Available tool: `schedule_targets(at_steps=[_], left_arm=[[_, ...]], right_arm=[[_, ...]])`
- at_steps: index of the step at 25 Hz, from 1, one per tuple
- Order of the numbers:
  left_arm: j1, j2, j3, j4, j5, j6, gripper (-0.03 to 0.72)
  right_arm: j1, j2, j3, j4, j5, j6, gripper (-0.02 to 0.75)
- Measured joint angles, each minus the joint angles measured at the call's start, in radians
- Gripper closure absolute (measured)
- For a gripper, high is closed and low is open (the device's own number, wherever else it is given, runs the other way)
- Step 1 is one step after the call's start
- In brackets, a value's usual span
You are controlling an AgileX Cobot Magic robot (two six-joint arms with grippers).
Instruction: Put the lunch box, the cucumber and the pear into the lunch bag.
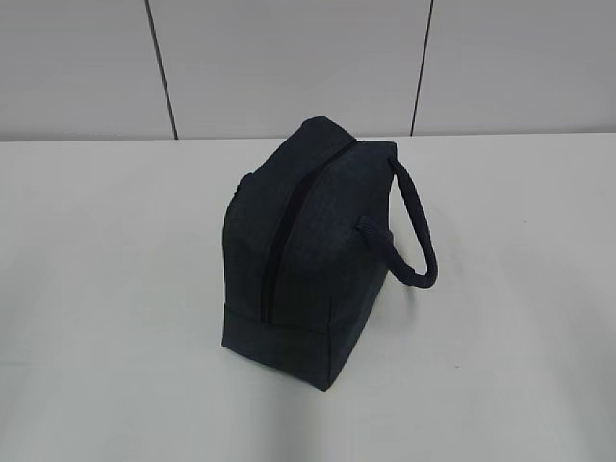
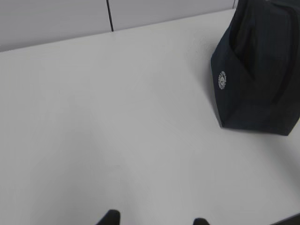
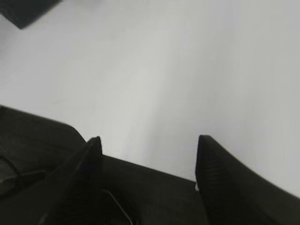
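On the white table (image 1: pixel 106 289) stands one lunch bag (image 1: pixel 298 260), dark navy and boxy, near the middle of the exterior view. Its single zipper (image 1: pixel 284 236) runs along the top and looks shut from end to end. One padded loop handle (image 1: pixel 409 231) arches out from the bag's right side and hangs down toward the tabletop. No arm shows in that view.

From the left wrist camera, the left gripper (image 2: pixel 152 221) shows only as two dark fingertips (image 2: pixel 108 218) at the bottom edge, spread apart with bare table between them and nothing held. The bag (image 2: pixel 262 79) sits well apart from it at the upper right, and one small round white logo (image 2: pixel 222 80) marks its left side panel.

From the right wrist camera, the right gripper (image 3: pixel 147 154) has its two black fingers (image 3: pixel 220 173) parted wide over bare table, holding nothing. One dark corner of the bag (image 3: pixel 28 10) shows at the top left, well apart from the fingers.

Only one of the four task items can be seen, the bag.
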State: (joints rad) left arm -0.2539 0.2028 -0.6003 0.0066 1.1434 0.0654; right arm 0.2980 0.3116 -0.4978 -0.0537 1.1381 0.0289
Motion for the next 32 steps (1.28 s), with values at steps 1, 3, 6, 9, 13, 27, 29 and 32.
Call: schedule_targets(at_steps=[1,3,6,9,13,27,29,32], left_arm=[[0.000,-0.021,0.003,0.005,0.000,0.000,0.401],[0.000,-0.056,0.029,0.009,-0.001,0.000,0.405],[0.000,-0.104,0.068,0.008,-0.013,-0.007,0.412],[0.000,-0.133,0.071,0.008,-0.023,-0.008,0.426],[0.000,-0.148,0.071,0.007,-0.027,-0.011,0.448],[0.000,-0.156,0.071,0.006,-0.027,-0.011,0.451],[0.000,-0.159,0.071,0.006,-0.027,-0.011,0.450],[0.022,-0.196,0.071,0.005,-0.029,-0.011,0.450]], right_arm=[[0.000,-0.047,0.000,-0.001,0.000,0.000,0.257],[0.000,-0.131,0.000,-0.002,0.000,0.000,0.257],[0.001,-0.259,0.002,-0.003,0.000,-0.001,0.258],[0.001,-0.319,0.002,-0.003,0.003,-0.001,0.258],[0.001,-0.329,0.002,-0.007,0.006,-0.001,0.258],[0.002,-0.329,0.002,-0.011,0.006,-0.001,0.258],[0.002,-0.329,0.002,-0.011,0.006,-0.001,0.258],[-0.006,-0.330,0.002,-0.011,0.006,-0.001,0.258]])
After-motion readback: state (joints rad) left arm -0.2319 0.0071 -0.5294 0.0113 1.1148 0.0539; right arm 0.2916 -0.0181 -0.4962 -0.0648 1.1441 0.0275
